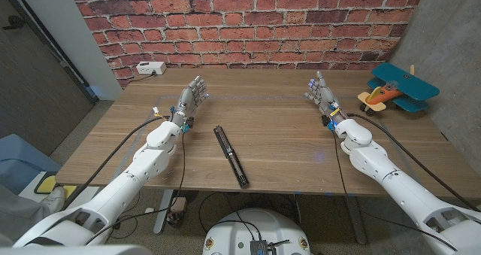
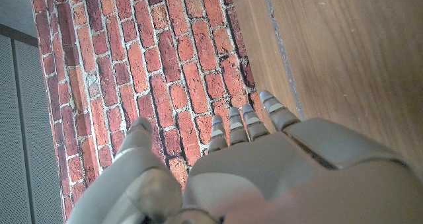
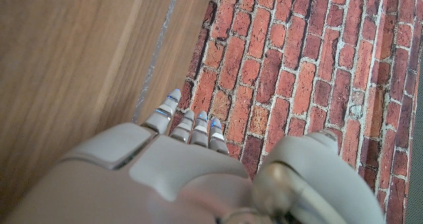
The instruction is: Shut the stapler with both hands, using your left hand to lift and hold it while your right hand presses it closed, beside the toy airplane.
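Observation:
A black stapler [image 1: 230,156] lies swung open in one long strip on the middle of the wooden table [image 1: 285,135], near the front edge. My left hand [image 1: 192,98] stands to its far left, fingers apart and holding nothing; its fingers point toward the brick wall. My right hand [image 1: 322,93] stands on the right half of the table, also empty with fingers apart, seen from behind [image 3: 178,171] toward the wall. The toy airplane [image 1: 397,89], blue with orange parts, sits at the far right corner, to the right of my right hand.
A white box [image 1: 150,68] with a cable sits at the table's far left corner. A red brick wall [image 1: 248,25] runs behind the table. A grey wall stands close at the right, past the airplane.

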Controlling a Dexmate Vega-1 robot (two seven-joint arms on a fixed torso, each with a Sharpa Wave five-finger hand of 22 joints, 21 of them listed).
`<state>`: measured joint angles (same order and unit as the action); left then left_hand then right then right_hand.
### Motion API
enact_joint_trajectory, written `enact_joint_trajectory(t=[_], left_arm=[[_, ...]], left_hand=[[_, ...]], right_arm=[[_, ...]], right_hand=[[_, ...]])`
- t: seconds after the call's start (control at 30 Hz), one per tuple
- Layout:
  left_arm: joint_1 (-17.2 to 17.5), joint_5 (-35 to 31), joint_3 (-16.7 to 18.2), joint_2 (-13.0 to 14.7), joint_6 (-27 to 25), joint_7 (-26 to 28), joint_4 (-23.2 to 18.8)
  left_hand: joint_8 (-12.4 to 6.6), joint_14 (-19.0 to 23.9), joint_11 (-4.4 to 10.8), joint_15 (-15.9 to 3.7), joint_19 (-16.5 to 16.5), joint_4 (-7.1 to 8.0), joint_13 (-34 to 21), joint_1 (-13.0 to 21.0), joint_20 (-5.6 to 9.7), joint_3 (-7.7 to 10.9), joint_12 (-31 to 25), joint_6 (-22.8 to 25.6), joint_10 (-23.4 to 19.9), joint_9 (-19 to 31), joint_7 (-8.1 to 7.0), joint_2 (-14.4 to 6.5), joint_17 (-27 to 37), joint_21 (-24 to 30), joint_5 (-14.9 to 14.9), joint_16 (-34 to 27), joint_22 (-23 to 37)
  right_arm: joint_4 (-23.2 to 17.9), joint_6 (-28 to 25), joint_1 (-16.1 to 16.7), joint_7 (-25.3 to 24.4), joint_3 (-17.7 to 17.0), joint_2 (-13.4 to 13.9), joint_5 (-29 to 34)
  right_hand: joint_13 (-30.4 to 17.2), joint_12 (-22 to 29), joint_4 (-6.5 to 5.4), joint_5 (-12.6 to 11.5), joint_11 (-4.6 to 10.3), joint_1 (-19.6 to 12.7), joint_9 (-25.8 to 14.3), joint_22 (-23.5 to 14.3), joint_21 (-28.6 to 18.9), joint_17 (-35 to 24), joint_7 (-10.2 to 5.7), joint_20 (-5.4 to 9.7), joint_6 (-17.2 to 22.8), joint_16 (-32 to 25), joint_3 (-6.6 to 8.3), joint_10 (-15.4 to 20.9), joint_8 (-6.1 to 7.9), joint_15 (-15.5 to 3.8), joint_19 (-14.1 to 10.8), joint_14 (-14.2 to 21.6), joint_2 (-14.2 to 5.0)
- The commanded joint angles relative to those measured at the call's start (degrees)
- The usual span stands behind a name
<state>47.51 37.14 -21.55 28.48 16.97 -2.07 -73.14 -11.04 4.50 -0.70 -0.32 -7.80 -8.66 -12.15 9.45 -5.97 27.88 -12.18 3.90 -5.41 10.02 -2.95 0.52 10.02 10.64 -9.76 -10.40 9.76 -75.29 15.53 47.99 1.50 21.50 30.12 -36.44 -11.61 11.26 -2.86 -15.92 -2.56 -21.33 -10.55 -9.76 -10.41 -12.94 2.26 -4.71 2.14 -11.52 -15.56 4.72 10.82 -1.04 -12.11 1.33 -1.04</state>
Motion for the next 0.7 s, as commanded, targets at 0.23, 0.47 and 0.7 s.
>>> enact_joint_trajectory(t=[0.23, 0.47, 0.7], left_arm=[[0.45, 1.89, 0.54, -0.8, 1.36, -2.09, 0.99], [0.09, 2.5, 1.16, -1.22, 2.85, -3.04, 2.75], [-0.99, 2.28, 1.23, -2.29, 7.0, -5.84, 6.25]], left_hand=[[-0.28, 0.64, 0.06, 0.2, -0.29, -0.09, -0.18, 0.78, -0.02, 0.43, -0.35, 0.84, -0.79, 0.31, 0.13, -0.08, 0.17, 0.36, -0.35, -0.34, 0.32], [-0.25, 0.67, 0.01, 0.17, -0.24, -0.11, -0.14, 0.91, -0.01, 0.46, -0.36, 0.93, -0.84, 0.31, 0.05, -0.1, 0.17, 0.36, -0.33, -0.34, 0.32], [-0.25, 2.66, 1.17, -1.74, -3.26, -0.38, 0.13, 2.09, 5.16, 0.58, -1.14, 2.18, -3.23, 0.31, 1.76, 0.01, 0.06, 1.12, -0.3, -0.75, 0.15]], right_arm=[[-0.01, -1.21, -0.91, 0.12, 0.64, 0.32, 0.61], [0.74, -0.47, -1.22, -0.36, 1.11, -0.98, 0.88], [-0.19, -1.42, -1.44, -0.72, 1.82, -0.15, 2.26]], right_hand=[[-0.16, 0.41, 0.2, -0.34, 0.28, -0.58, -0.26, -0.15, -0.22, 0.08, 0.08, -0.14, 0.06, -0.25, -0.19, 0.61, 0.35, -0.12, -0.01, 0.7, -0.13], [-0.15, 0.42, 0.25, -0.3, 0.25, -0.7, -0.26, -0.15, -0.19, 0.18, 0.01, -0.18, 0.12, -0.26, -0.13, 0.64, 0.38, -0.15, 0.19, 0.74, -0.22], [-0.13, 0.39, 0.33, -0.25, 0.67, -0.87, -0.25, -0.14, -0.11, 0.29, -0.09, 0.03, 0.2, -0.21, -0.04, 0.58, 0.41, -0.21, 0.58, 0.6, -0.33]])
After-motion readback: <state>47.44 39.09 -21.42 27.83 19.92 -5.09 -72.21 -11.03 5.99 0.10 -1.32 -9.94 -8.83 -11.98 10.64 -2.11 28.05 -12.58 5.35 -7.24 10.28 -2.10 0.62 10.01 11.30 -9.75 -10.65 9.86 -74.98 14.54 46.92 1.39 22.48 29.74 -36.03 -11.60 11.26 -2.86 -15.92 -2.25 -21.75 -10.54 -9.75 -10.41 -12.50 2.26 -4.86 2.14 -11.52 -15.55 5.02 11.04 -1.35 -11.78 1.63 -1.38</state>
